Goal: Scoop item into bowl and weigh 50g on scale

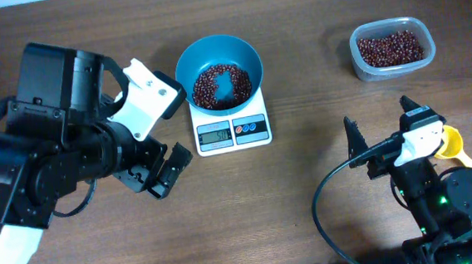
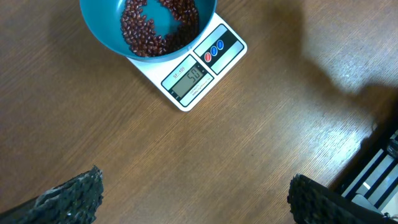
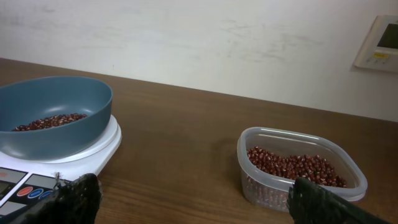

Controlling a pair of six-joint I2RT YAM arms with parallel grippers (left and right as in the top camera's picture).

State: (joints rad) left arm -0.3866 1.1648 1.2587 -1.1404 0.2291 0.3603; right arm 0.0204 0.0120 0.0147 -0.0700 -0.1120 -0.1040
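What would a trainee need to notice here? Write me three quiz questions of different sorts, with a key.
1. True or false: the blue bowl stands on the scale.
2. Where do the spare beans lie? A) in the clear tub B) loose on the wood C) in a metal pan
3. What number does the display show?

Key: 1 true; 2 A; 3 50.
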